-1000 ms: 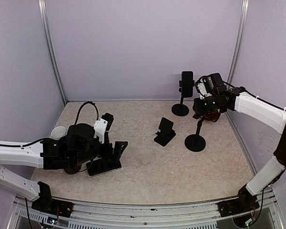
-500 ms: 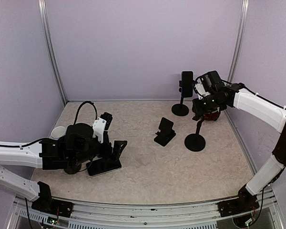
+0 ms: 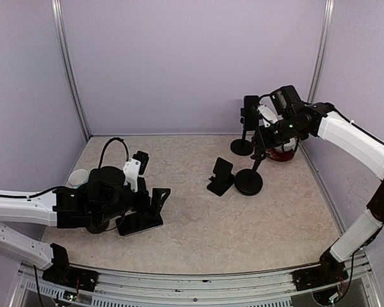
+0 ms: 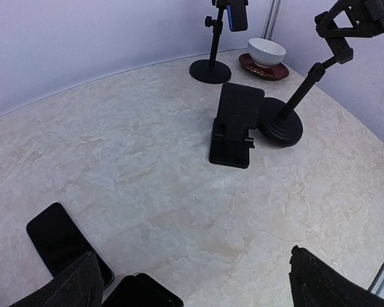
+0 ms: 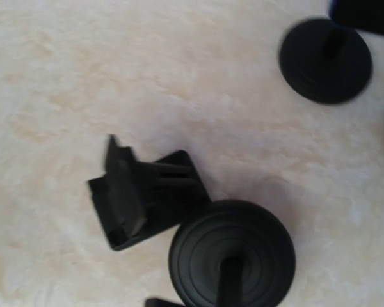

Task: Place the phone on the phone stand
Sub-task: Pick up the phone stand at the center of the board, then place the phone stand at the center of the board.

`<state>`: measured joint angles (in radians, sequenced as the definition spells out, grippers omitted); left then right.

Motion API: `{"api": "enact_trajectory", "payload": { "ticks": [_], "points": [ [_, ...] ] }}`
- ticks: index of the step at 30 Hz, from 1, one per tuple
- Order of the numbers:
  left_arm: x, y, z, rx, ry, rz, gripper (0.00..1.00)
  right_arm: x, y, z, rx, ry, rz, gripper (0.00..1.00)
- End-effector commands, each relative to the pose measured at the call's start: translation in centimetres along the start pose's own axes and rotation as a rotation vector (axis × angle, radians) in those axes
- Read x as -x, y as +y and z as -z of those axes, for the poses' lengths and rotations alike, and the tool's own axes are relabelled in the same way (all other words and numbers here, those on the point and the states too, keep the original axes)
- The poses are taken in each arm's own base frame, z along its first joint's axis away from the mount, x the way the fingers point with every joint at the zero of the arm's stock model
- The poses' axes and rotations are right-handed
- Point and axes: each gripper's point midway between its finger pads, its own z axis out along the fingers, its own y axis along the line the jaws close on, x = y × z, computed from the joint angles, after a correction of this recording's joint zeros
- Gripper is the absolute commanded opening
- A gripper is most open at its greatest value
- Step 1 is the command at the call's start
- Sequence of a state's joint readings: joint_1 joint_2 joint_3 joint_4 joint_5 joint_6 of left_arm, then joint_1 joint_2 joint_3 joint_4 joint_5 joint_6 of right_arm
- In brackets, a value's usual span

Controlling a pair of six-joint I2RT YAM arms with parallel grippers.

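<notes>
Looking down into a booth of pale lilac walls (image 3: 179, 64) around a beige marbled counter (image 3: 243, 243), matte and level. Finds the left arm (image 3: 25, 208) stretched along the near left side, the left jaws spread as wide as can be, gripping nothing, hovering well above the counter. Finds the right arm (image 3: 352, 137) reaching in from the far right, the right jaws closed on the head of a tilted pole stand (image 3: 248, 181), round base down, just beside the empty folding stand (image 3: 221, 176) at mid-counter. Notes a second pole stand (image 3: 243, 146) at the back wall, carrying a handset (image 3: 250, 110) upright. Puts the phone (image 4: 61, 240) flat on the counter at the near left, under the left jaws and toward their left side in the wrist view, long axis slanting from far left to near right; beside it, a second dark slab (image 4: 144, 294) between the jaws, cut off by the frame edge, perhaps another phone. Judges the left arm by far the nearer, both empty stands lying well apart to the right; calls for a drop, jaws across the narrow width, then a carry rightward.
</notes>
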<state>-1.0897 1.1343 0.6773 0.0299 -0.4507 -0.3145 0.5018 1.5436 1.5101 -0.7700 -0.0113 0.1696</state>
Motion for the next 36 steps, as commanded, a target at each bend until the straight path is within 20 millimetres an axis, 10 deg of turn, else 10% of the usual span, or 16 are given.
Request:
{"api": "enact_trajectory", "payload": {
  "ticks": [1, 9, 22, 36],
  "points": [
    [0.2, 0.4, 0.7, -0.001, -0.019, 0.056, 0.99, 4.5, 3.4, 5.5, 0.098, -0.169, 0.103, 0.18],
    [0.6, 1.0, 1.7, 0.025, -0.032, 0.096, 0.99, 7.4, 8.5, 9.8, 0.237, -0.283, 0.248, 0.17],
    [0.7, 2.8, 4.2, 0.052, -0.058, 0.155, 0.99, 6.8, 18.6, 11.0, 0.451, -0.294, 0.459, 0.16],
    [0.1, 2.4, 4.6, 0.048, -0.052, 0.166, 0.99, 2.0, 24.3, 6.6, 0.574, -0.134, 0.659, 0.17]
  ]
}}
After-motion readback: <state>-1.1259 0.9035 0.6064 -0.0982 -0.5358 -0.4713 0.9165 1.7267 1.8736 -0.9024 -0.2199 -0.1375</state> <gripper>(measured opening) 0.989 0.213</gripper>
